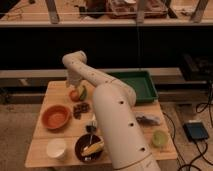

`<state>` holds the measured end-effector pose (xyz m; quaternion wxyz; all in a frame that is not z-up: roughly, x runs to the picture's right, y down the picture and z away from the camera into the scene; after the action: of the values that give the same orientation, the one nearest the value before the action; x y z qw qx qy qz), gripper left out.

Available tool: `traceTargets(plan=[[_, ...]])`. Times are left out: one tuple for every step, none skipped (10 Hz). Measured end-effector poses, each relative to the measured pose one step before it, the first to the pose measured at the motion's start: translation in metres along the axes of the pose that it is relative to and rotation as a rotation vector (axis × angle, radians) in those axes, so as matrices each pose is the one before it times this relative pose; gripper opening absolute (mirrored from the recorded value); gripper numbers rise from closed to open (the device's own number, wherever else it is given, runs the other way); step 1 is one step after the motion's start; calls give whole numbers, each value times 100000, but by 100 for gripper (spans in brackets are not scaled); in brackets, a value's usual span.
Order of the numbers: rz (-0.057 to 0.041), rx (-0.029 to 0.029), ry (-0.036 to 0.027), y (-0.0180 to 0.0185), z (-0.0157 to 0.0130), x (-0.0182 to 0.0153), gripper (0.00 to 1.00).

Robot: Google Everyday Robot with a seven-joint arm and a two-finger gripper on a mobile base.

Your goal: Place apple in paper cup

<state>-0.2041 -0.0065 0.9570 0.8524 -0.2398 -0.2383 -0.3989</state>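
The apple [74, 95], small, round and orange-red, lies at the back left of the wooden table [40, 150], next to an elongated green pepper [83, 92]. My gripper [74, 85] hangs at the end of the white arm, directly over the apple and very close to it. The white paper cup [56, 148] stands upright at the front left of the table, well in front of the apple and apart from the gripper.
An orange-red bowl [55, 116] sits between apple and cup. A dark brown bowl [89, 148] with yellow food stands right of the cup. Dark grapes [81, 108] lie behind it. A green tray [135, 84] is at the back right. The arm's thick segment [116, 125] covers the table's middle.
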Motion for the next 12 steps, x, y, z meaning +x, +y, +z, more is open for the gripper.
traceTargets(plan=[[113, 95, -345, -38, 148, 28, 52], [144, -133, -390, 43, 176, 4, 52], [109, 35, -299, -12, 111, -30, 52], [52, -2, -399, 9, 128, -57, 52], [49, 54, -236, 10, 60, -16, 52], [-4, 47, -263, 1, 65, -45, 52], [-28, 49, -158, -10, 46, -10, 52], [-121, 84, -281, -50, 35, -9, 52], [-56, -30, -324, -10, 88, 0, 52], [-33, 37, -319, -58, 175, 1, 52], [-100, -103, -359, -43, 129, -70, 52], [-151, -355, -719, -3, 309, -105, 52]])
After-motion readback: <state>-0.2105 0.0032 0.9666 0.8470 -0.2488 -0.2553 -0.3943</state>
